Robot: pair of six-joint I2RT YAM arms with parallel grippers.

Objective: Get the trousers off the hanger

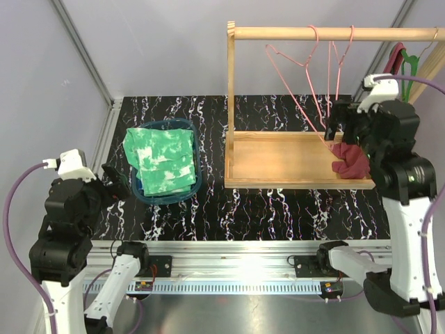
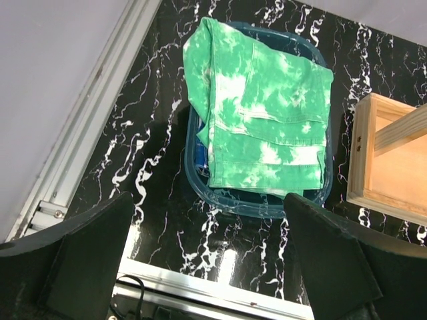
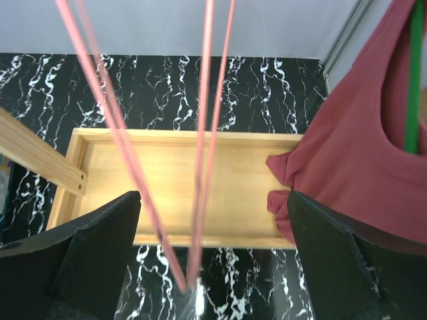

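The green trousers (image 1: pixel 161 160), mottled with white, lie folded on top of a blue basket (image 1: pixel 167 197) at the left; they also show in the left wrist view (image 2: pixel 263 127). A sliver of the blue trousers (image 2: pixel 200 155) shows under them. Two bare pink hangers (image 1: pixel 306 76) hang from the wooden rail (image 1: pixel 334 33). My right gripper (image 1: pixel 338 120) is open at their lower ends, with the pink wires (image 3: pixel 195 260) between its fingers. My left gripper (image 1: pixel 115 181) is open and empty, just left of the basket and above the table.
A maroon sleeveless top (image 1: pixel 350 158) hangs on a green hanger (image 1: pixel 410 66) at the rack's right end, its hem on the wooden base tray (image 1: pixel 278 163). The rack's upright post (image 1: pixel 230 104) stands right of the basket. The aluminium rail (image 1: pixel 229 247) runs along the near edge.
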